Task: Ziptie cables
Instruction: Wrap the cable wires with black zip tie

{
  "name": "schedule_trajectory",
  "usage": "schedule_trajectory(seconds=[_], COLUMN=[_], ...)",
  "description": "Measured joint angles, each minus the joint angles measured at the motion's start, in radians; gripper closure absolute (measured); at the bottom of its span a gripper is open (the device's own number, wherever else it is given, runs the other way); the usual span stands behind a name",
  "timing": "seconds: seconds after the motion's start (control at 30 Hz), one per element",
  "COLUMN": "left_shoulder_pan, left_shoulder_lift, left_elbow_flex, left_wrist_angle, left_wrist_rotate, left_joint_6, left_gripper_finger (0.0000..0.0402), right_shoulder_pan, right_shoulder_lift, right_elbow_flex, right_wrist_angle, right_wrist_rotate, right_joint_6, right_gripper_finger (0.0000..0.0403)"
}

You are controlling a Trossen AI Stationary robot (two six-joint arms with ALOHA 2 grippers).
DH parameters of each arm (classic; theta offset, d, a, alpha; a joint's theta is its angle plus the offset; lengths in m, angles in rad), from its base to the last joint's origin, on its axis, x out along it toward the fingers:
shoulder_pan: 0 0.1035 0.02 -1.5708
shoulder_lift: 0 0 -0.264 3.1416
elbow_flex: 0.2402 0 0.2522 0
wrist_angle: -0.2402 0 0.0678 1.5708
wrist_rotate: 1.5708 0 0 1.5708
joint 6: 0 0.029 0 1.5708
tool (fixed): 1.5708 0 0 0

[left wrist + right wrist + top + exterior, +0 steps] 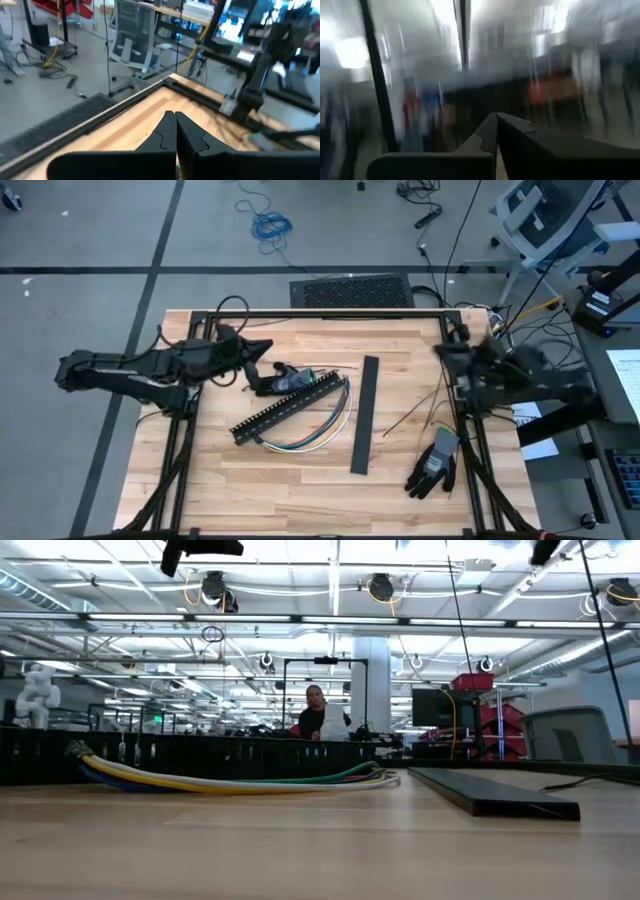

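Observation:
The cables (pixel 322 430), a loose bundle of white, yellow and green wires, lie in a curve on the wooden table beside a black slotted duct (pixel 290 408). In the low view the cables (pixel 230 780) rest flat in front of the duct (pixel 180 755). My left gripper (pixel 264 347) is shut and hangs above the table's far left part, pointing toward the right edge; its shut fingers (pixel 175 125) hold nothing. My right gripper (pixel 440 352) is raised at the table's far right edge, blurred, with its fingers (pixel 496 125) shut on nothing.
A flat black strip (pixel 365 415) lies right of the cables. One dark glove (pixel 283 380) lies by the duct's far end, another (pixel 435 465) at the near right. Thin ties (pixel 420 415) lie between strip and right arm. A black frame (pixel 330 315) borders the table. A person (pixel 320 720) sits far behind.

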Motion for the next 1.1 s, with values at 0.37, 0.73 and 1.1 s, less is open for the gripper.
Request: schedule_trajectory(seconds=[0.37,0.73,1.1], left_shoulder_pan=[0.219,0.319,0.349], left_shoulder_lift=[-0.1,-0.148,-0.143], left_elbow_flex=[0.0,-0.019,-0.021], left_wrist_angle=[-0.192,-0.294,-0.301], left_wrist_rotate=[0.284,0.384,0.385], left_joint_6=[0.179,0.224,0.197], left_gripper_finger=[0.0401,0.0401,0.0402], right_shoulder_pan=[0.008,-0.168,-0.276], right_shoulder_lift=[0.903,0.694,0.56], right_elbow_flex=[0.512,0.124,0.119], right_wrist_angle=[-1.488,-1.306,-1.254], right_wrist_rotate=[0.003,-0.153,0.004], right_joint_6=[0.277,0.781,0.965], right_gripper_finger=[0.0403,0.0403,0.0403])
